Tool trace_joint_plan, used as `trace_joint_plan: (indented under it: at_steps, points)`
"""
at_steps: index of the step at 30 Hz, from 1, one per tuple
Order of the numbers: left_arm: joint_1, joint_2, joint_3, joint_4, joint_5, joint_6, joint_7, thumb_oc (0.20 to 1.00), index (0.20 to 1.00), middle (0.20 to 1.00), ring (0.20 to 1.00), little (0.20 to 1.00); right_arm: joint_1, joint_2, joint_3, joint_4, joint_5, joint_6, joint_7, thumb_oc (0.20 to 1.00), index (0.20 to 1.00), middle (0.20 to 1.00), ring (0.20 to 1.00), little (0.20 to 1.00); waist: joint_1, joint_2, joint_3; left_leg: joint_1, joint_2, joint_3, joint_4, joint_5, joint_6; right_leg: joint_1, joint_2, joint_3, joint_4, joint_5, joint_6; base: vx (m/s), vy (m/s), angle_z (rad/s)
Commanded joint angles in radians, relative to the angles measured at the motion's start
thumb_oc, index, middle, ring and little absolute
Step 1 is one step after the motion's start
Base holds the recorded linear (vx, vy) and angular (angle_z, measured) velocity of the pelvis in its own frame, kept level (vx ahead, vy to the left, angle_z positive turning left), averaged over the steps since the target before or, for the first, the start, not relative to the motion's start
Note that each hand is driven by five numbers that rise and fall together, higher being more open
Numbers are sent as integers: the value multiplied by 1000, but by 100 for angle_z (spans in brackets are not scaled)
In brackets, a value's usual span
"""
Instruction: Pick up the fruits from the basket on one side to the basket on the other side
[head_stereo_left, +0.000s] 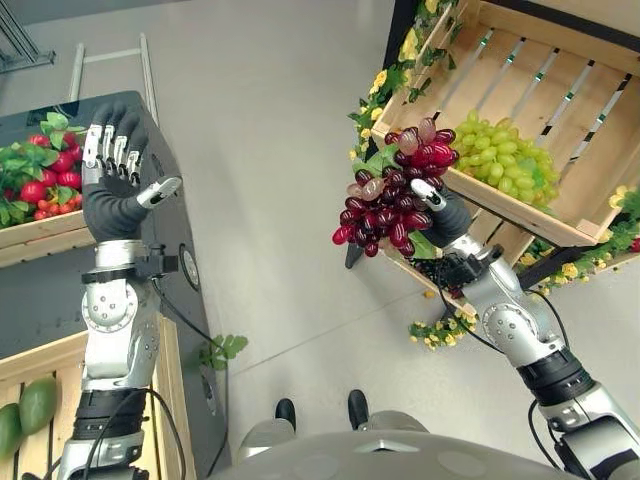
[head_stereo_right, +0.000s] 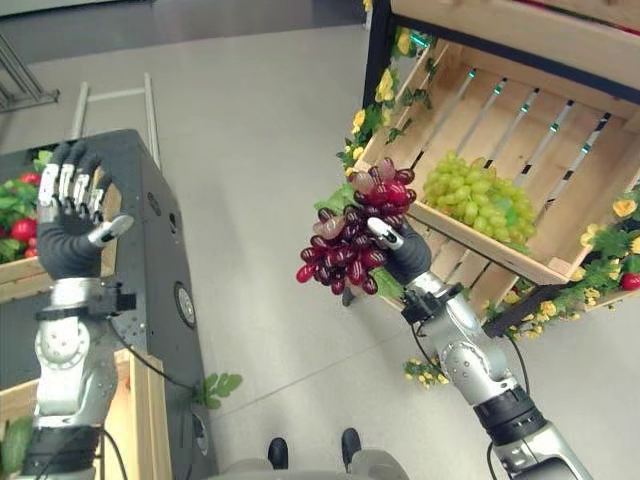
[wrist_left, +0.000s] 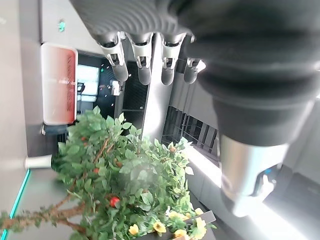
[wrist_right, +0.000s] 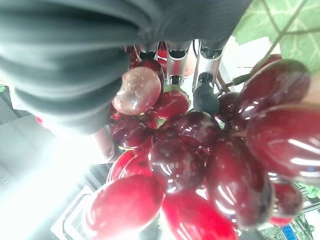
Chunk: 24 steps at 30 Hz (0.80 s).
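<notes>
1. The right robot hand (head_stereo_left: 447, 215) has its fingers curled round a bunch of dark red, glossy grapes with a green leaf (head_stereo_left: 392, 198). It holds the bunch in the air, just outside the front edge of the slanted pale wooden slatted crate (head_stereo_left: 560, 120) on the robot's right.
2. A bunch of pale green grapes (head_stereo_left: 500, 155) still lies inside that crate, against its lower front wall.
3. The left robot hand (head_stereo_left: 112, 175) is raised with fingers straight and holds nothing. Beyond it stands a low wooden crate of small red fruit and green leaves (head_stereo_left: 40, 190), on the robot's left.
4. Handling, as a judgement: the bunch looks light but loose, its smooth berries likely slippery and free to swing.
5. The right wrist view shows fingers (wrist_right: 176, 67) threaded among the berries; a hold near the stem end, where the leaf sits, should be surer than pressing on single berries.
</notes>
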Motion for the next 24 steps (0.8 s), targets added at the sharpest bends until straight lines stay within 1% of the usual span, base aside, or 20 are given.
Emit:
trace_joint_plan:
  at_steps: [1,3,7,9,13,14,15,17,24]
  points:
    - [14,21,-20,-50,-90,-29,-47,1000,1000,1000,1000,1000,-65,43,-70,-74,-12,-100,-9,200,200,200,200,200,2,-50,-76,-19,16,-3,59,-64,-9,45,-52,20,0,-34,114,7,16,-6]
    - [23,6,-40,-56,-122,-18,-69,1000,1000,1000,1000,1000,-63,55,-88,-71,-20,-111,-23,200,200,200,200,200,2,-53,-77,-18,13,-2,56,-69,-5,44,-56,20,-9,-29,118,6,9,-2]
    - [27,-8,-58,-65,-160,-6,-80,1000,1000,1000,1000,1000,-66,73,-119,-73,-30,-137,-48,200,200,200,200,200,3,-55,-84,-12,13,-3,60,-79,-1,49,-61,21,-18,-27,120,8,3,0]
    - [28,-10,-62,-65,-170,-3,-86,1000,1000,1000,1000,1000,-76,79,-126,-69,-31,-145,-55,200,200,200,200,200,5,-57,-84,-17,13,-1,62,-70,-2,45,-61,22,-19,-18,119,0,0,0]
    - [25,5,-80,-60,-176,7,-88,1000,1000,1000,1000,1000,-145,72,-171,-7,-80,-197,-137,200,200,200,200,200,14,-56,-92,-11,13,-5,59,-73,-1,51,-62,14,-27,-18,118,8,2,0]
    - [25,5,-80,-60,-176,7,-88,1000,1000,1000,1000,1000,-145,72,-171,-7,-80,-197,-137,200,200,200,200,200,14,-56,-92,-11,13,-5,59,-73,-1,51,-62,14,-27,-18,118,0,0,0]
    - [24,14,-86,-62,-187,9,-92,1000,1000,1000,1000,1000,-176,53,-188,39,-106,-212,-180,200,200,200,200,200,18,-57,-94,-9,12,-8,57,-73,-1,54,-63,10,-30,-18,118,0,0,0]
    - [20,23,-95,-62,-191,12,-95,1000,1000,1000,1000,1000,-200,39,-190,86,-105,-215,-202,200,200,200,200,200,22,-58,-93,-7,12,-10,54,-72,-2,57,-65,5,-34,-18,118,0,0,0]
    - [-1,53,-129,-74,-232,22,-110,1000,1000,1000,1000,1000,-309,-58,-212,296,-133,-221,-310,200,200,200,200,200,34,-61,-94,-4,14,-23,46,-66,-7,65,-68,-16,-41,-19,116,0,0,0]
